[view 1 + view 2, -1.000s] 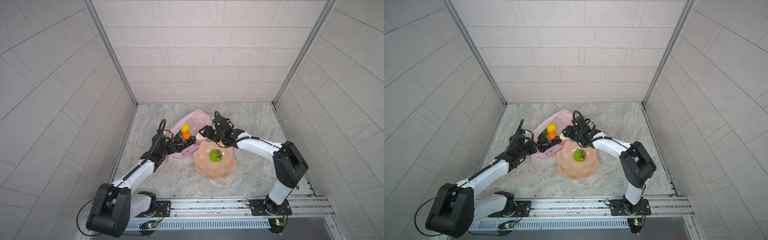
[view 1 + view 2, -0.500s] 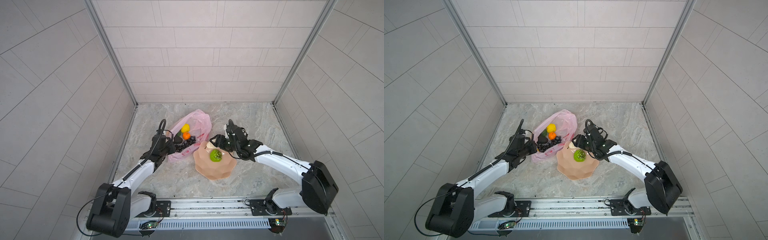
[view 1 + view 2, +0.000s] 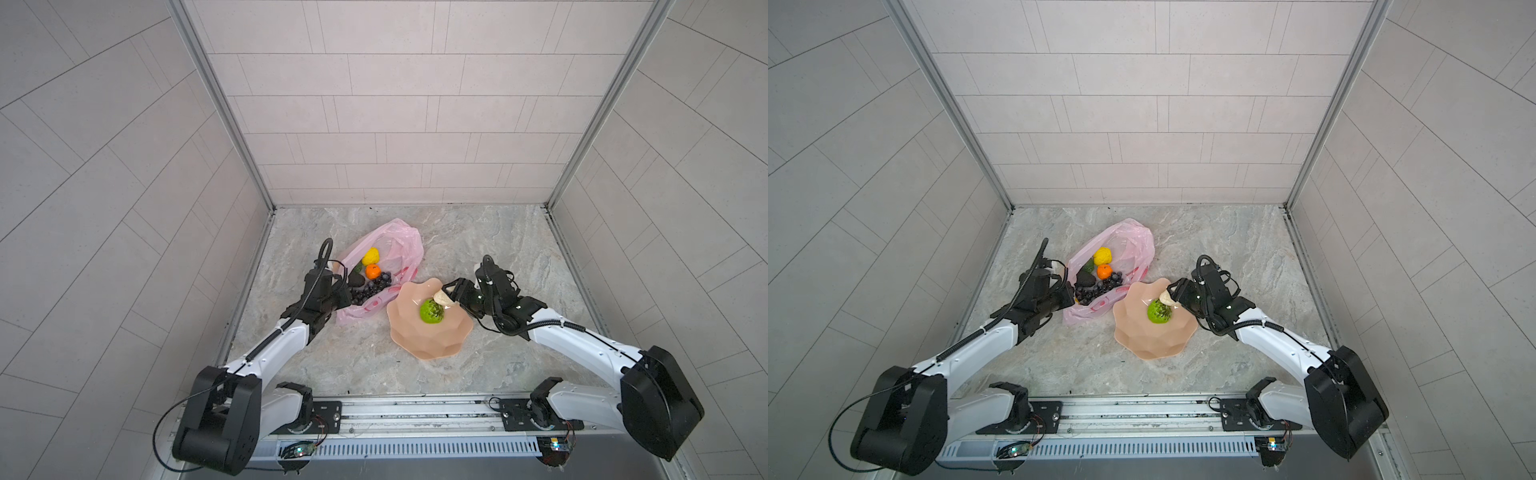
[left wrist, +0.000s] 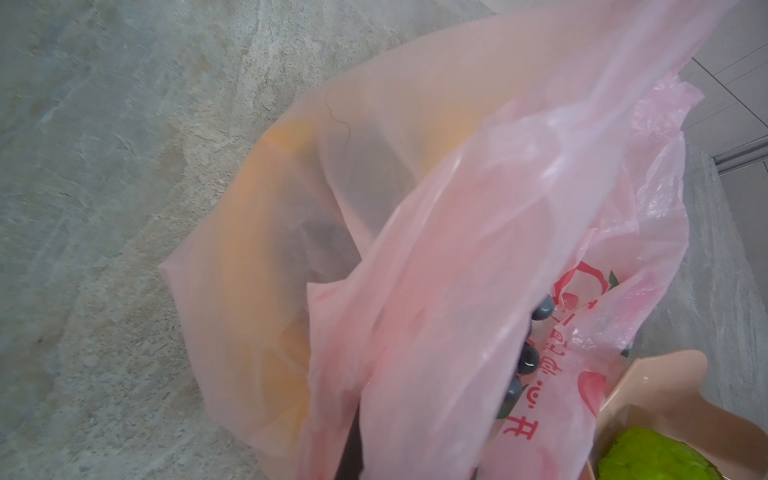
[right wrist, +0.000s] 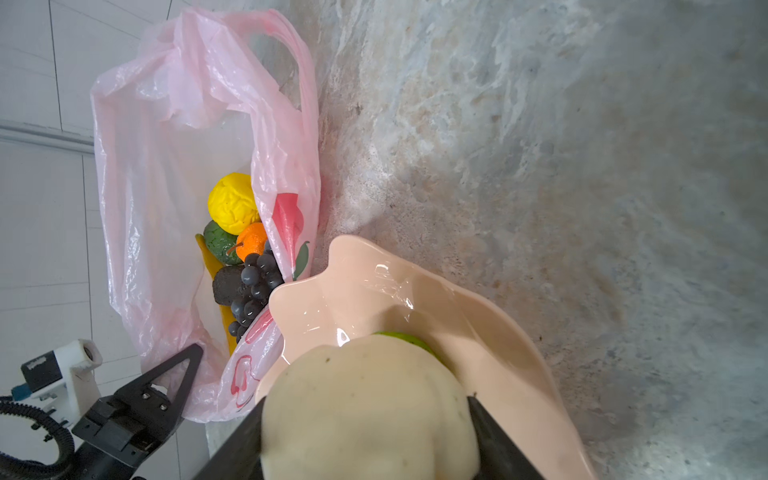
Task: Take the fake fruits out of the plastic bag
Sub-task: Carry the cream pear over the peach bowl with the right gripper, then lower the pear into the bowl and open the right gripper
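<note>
your right fingers (image 5: 494, 432) stand partly open, clamped on either side of the pear (image 5: 365, 407), so the right gripper (image 3: 451, 296) hangs it low over the bowl (image 3: 432, 353), right beside the green fruit (image 3: 432, 311) lying there; letting go looks like your next move. your left gripper (image 3: 1065, 297) is pinched fully closed on the bag (image 3: 399, 245) rim, likely to keep the mouth open. grapes (image 5: 255, 282), orange (image 5: 251, 241), avocado (image 5: 226, 284), banana (image 5: 212, 257) and yellow fruit (image 5: 232, 203) wait inside.
</note>
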`<state>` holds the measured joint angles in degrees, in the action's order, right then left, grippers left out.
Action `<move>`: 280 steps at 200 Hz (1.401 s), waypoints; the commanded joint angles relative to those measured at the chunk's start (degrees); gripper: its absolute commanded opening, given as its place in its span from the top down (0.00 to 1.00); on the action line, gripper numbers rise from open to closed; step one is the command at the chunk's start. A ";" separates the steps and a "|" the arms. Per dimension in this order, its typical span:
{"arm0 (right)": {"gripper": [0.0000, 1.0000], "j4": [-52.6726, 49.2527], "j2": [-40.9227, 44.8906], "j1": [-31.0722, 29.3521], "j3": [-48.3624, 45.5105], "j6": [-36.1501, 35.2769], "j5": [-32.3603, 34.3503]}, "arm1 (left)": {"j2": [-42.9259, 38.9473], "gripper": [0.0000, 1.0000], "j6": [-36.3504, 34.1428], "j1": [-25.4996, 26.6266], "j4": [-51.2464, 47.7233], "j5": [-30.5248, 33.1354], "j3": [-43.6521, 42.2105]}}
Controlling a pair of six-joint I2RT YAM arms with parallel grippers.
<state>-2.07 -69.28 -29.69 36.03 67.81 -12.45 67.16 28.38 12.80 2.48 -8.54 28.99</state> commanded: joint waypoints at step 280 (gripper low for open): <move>0.26 5.34 -3.17 -6.90 -2.25 13.10 4.65 | -0.41 0.98 -1.22 0.73 -0.50 0.02 1.32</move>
<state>5.74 -73.63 -35.44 32.49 81.93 -7.73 67.16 28.36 13.17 2.48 -8.71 28.99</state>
